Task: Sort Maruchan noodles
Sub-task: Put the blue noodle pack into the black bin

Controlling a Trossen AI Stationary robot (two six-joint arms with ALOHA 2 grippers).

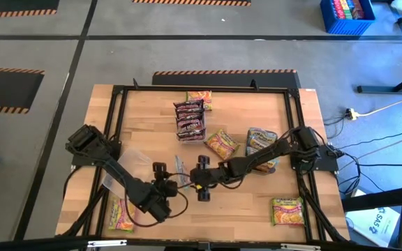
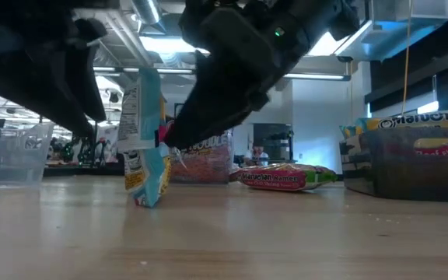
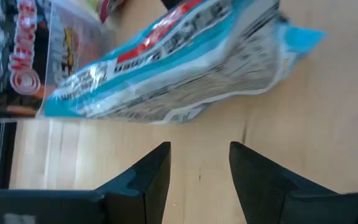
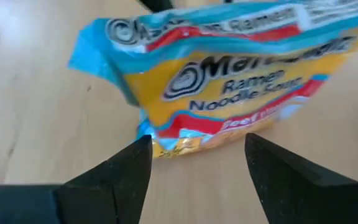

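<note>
Standing on its edge near the middle of the wooden table [image 1: 257, 209], a light blue packet [image 2: 148, 140] of Maruchan noodles sits between the two grippers. The left gripper [image 3: 199, 163] faces the packet's printed back from the near-left side, its fingers parted and clear of the plastic. The right gripper [image 4: 197, 155] faces the packet's front from the right, its fingers also spread with nothing between them; the low view cannot settle whether it touches the packet.

Farther back, a clear bin [image 1: 190, 118] holds dark maroon packets on edge, with a yellow-pink packet [image 1: 199, 96] just beyond it. Another yellow-pink packet [image 1: 220, 143] lies flat right of the bin. A second bin [image 1: 260, 143] under the right arm holds more packets. A yellow-green packet [image 1: 287, 210] lies at the near right, and one more packet [image 1: 121, 215] lies at the near left.
</note>
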